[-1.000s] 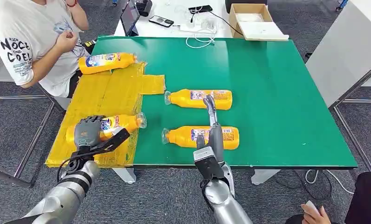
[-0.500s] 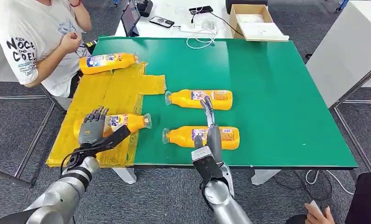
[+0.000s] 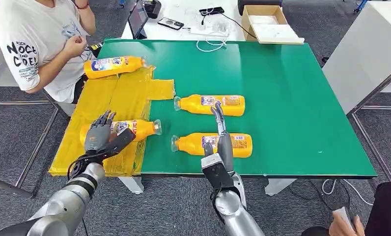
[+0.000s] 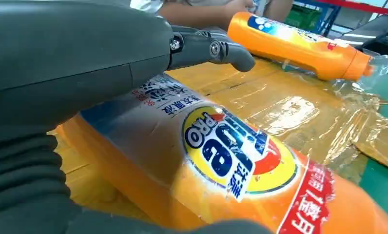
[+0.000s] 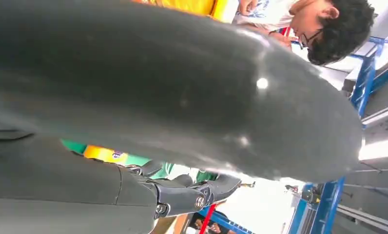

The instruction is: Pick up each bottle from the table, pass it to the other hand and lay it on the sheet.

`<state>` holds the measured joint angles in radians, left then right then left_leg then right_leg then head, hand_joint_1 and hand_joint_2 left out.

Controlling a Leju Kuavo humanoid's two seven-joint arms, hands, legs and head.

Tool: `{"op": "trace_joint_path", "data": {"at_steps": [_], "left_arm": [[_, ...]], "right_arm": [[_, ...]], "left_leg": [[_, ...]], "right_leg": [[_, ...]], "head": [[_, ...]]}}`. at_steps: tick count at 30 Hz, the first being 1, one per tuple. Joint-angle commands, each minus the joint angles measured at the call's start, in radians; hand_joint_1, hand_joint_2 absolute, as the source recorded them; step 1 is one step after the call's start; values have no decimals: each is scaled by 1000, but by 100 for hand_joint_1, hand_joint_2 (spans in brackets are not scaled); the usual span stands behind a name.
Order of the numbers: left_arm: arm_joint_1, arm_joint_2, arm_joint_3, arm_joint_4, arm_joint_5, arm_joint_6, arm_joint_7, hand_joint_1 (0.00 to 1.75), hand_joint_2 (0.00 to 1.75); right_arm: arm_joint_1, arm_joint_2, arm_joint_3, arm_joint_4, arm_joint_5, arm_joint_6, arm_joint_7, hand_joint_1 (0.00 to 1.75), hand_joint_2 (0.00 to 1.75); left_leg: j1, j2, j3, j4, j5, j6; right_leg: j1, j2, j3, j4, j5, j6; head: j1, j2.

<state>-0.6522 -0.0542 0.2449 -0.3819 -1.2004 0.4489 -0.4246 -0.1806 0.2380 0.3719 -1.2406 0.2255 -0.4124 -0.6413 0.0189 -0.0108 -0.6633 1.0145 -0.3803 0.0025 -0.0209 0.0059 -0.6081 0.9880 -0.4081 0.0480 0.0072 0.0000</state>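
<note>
**Two bottles laid on the sheet, two left on the table**

On the yellow sheet at the left, one orange detergent bottle lay at the far end near a seated person, and a second detergent bottle lay nearer the robot. The left hand hovered over that second bottle's base with fingers spread, apparently gripping nothing; whether it touched the bottle could not be told. To the right, on the green table, a third bottle and a fourth bottle lay on their sides, not yet picked up. The right hand was over the fourth, fingers extended and holding nothing. By this count the task looked about half done
</note>
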Motion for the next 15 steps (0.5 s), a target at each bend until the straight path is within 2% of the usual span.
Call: {"op": "trace_joint_path", "data": {"at_steps": [1, 4, 6, 8, 10, 11, 15], "left_arm": [[-25, -49, 91, 52, 145, -186, -58, 0, 0], [-24, -73, 110, 7, 268, -147, -124, 0, 0], [-11, -99, 139, -54, 393, 12, -244, 0, 0], [54, -107, 37, -235, 584, 153, -274, 0, 0], [69, -94, -6, -261, 635, 173, -274, 0, 0], [106, -89, -58, -368, 702, 237, -274, 0, 175], [216, -123, -18, -681, 677, 249, -274, 0, 175]], "right_arm": [[-25, 0, -51, 80, 5, 4, 6, 0, 0], [-23, 6, -64, 88, 12, 15, 7, 0, 0], [-22, 8, -52, 100, 23, 21, 13, 0, 0], [-41, -5, -24, 135, 64, 30, 37, 0, 0], [-49, -11, -22, 145, 70, 34, 41, 0, 0], [-63, -24, -18, 157, 90, 37, 59, 0, 175], [-155, -126, 4, 235, 224, 97, 216, 0, 175]], "left_leg": [[0, -1, 3, -1, 0, 1], [0, -1, 4, -1, -1, 1], [0, -1, 5, -1, 0, 1], [0, 0, 5, -1, -1, 1], [0, 3, 6, -1, -1, 1], [0, 3, 5, -1, -1, 0], [0, 5, 5, 0, -2, 1]], "right_leg": [[0, -2, 3, -1, -1, -1], [0, -2, 5, -1, -1, -2], [0, -1, 5, -1, -1, -1], [1, -1, 6, -1, 0, -2], [1, 0, 6, -2, 0, -3], [1, 0, 4, -1, 1, -2], [1, 2, 5, -1, 0, -2]], "head": [[0, 0], [0, 0], [0, 0], [0, 0], [0, 0], [0, 0], [0, 0]]}}
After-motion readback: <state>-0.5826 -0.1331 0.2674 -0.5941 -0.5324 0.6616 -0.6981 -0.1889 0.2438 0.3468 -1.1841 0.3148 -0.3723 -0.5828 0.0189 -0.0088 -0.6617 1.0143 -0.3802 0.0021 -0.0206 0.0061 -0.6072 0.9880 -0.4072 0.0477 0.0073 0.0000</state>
